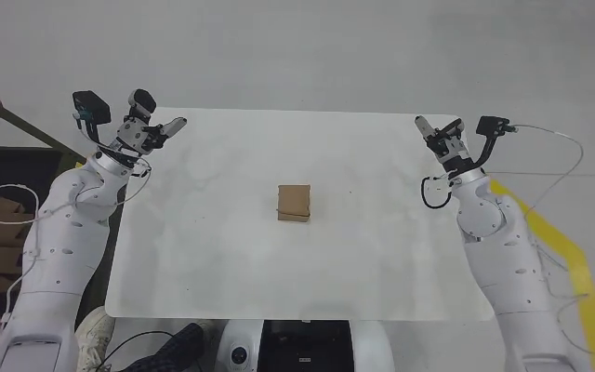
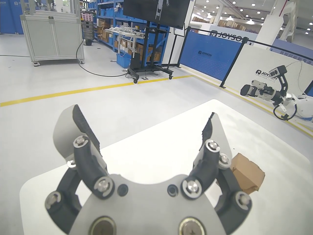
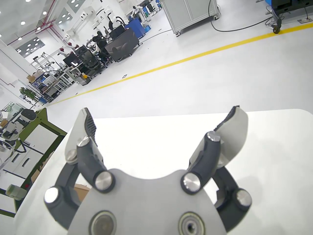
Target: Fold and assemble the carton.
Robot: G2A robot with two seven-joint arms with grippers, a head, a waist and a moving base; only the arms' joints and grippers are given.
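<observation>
1. Top view showed the white counter (image 1: 232,279) with the carton (image 1: 294,203) lying alone near its middle, a small brown cardboard piece well apart from both arms.
2. From the left wrist view the carton (image 2: 247,174) looked already box-shaped, with one edge or flap not sitting flush; how far it was assembled could not be told.
3. Farther out, the left gripper (image 1: 160,110) hung over the far left corner of the counter, its fingers spread wide and holding nothing (image 2: 144,113).
4. The right gripper (image 1: 439,124) sat at the far right corner, fingers likewise spread and empty (image 3: 160,110).
5. Risk, as I judged it: the carton seemed light and unanchored on a smooth surface, so a one-sided push would probably slide or spin it instead of creasing it.
6. A loose flap could spring back if released early, and two grippers closing on so small a piece might knock each other.
</observation>
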